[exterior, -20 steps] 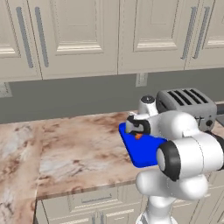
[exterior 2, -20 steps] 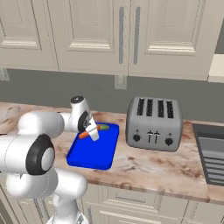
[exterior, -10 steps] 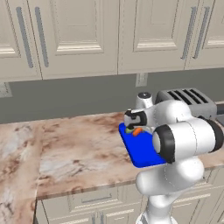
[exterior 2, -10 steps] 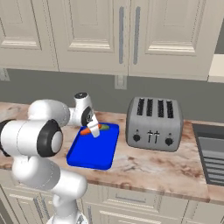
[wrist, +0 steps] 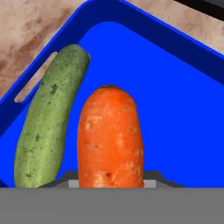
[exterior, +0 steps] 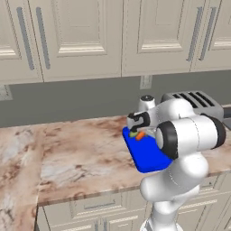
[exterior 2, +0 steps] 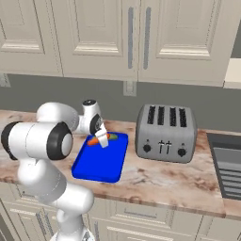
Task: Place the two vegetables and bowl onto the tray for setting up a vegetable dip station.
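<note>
A carrot (wrist: 110, 138) sits clamped in the claw (exterior 2: 102, 141), held just above the far end of the tray (exterior 2: 101, 164), in a simulated kitchen. Right beside the claw, a cucumber (wrist: 49, 117) already lies on the tray along its rim, so one vegetable looks placed and the second is about to join it. The bowl can't be made out from here; fetching it appears to be what remains. A toaster (exterior 2: 166, 132) stands off to the claw's side.
</note>
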You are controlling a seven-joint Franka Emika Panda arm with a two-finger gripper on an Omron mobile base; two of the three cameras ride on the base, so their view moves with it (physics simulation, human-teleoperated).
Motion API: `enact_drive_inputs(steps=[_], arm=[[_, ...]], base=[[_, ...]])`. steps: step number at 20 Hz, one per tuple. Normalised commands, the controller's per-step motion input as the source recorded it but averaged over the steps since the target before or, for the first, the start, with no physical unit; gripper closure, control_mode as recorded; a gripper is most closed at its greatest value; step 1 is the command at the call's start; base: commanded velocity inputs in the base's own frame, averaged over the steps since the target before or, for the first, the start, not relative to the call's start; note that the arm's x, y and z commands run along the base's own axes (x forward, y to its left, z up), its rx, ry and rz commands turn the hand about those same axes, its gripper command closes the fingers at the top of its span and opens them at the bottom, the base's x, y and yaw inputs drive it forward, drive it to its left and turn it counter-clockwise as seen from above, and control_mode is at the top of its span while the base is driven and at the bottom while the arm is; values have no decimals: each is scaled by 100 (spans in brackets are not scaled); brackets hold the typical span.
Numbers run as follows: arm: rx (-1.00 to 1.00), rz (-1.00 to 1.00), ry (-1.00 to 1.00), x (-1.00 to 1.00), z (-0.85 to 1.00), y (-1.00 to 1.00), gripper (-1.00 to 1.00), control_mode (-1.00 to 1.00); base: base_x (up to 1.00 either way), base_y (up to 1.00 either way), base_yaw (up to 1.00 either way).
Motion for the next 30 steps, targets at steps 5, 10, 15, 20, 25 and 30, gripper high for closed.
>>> enact_drive_inputs(steps=[5,10,15,20,25,30], arm=[[0,0,0,6,-21,0,100,-100],[1,0,0,17,-1,0,100,-100],[1,0,0,22,0,0,100,-100],[0,0,0,19,0,0,100,-100],[0,0,1,14,0,0,100,-100],[0,0,2,1,0,0,100,-100]], base=[[0,0,0],[0,0,0],[0,0,0],[0,0,0],[0,0,0],[0,0,0]])
